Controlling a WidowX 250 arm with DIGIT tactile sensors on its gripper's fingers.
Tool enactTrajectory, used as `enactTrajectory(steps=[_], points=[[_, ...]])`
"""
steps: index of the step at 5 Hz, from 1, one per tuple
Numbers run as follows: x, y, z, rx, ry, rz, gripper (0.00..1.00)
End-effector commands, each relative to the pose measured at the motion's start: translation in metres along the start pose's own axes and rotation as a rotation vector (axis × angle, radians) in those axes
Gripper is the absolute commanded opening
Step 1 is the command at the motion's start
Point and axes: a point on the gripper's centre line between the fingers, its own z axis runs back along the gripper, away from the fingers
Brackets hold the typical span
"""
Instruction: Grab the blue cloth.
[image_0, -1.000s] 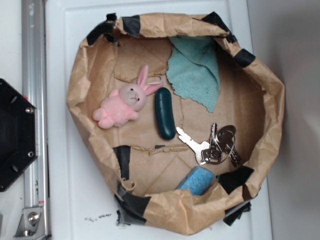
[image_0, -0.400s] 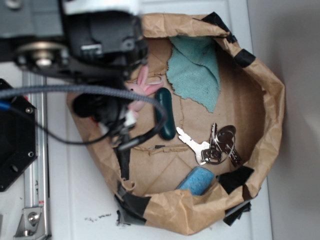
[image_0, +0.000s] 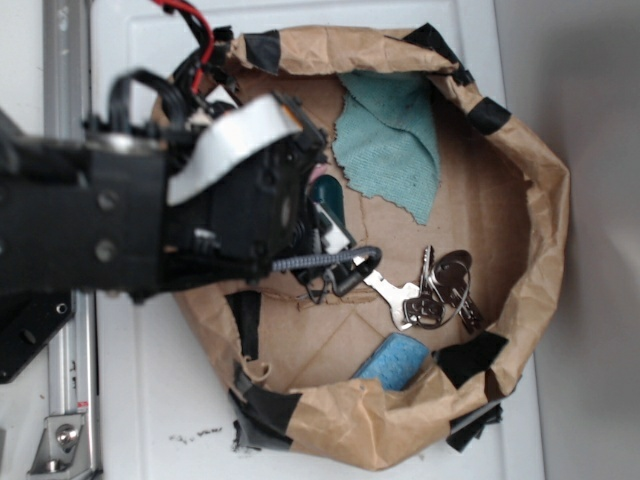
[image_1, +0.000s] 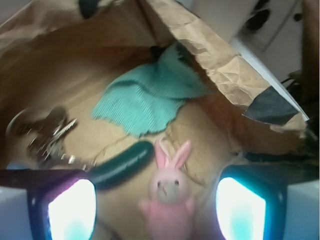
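I am holding the gripper (image_1: 157, 200) above the paper-bag basin (image_0: 545, 210), its two fingers (image_1: 70, 210) standing apart with nothing between them. The blue cloth (image_0: 390, 140) is lying folded against the basin's far wall, partly tucked under the crumpled rim, well apart from the gripper. I am judging it to be light, limp and grippy terry that will bunch rather than slip; the raised fold across its middle (image_1: 150, 97) looks the best place to pinch. The pink bunny (image_1: 170, 200) and green pickle-shaped object (image_1: 122, 162) are sitting between gripper and cloth. The creased paper floor is soft and could be caught along with it; the leaning wall is crowding the approach.
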Motion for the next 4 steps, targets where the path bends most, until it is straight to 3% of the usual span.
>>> enactTrajectory(steps=[1,3,4], points=[[0.044,-0.007,-0.049,0.039,-0.037,0.056,1.00],[0.074,0.001,-0.090,0.035,0.031,0.074,1.00],[0.075,-0.003,-0.114,0.093,0.076,0.039,1.00]])
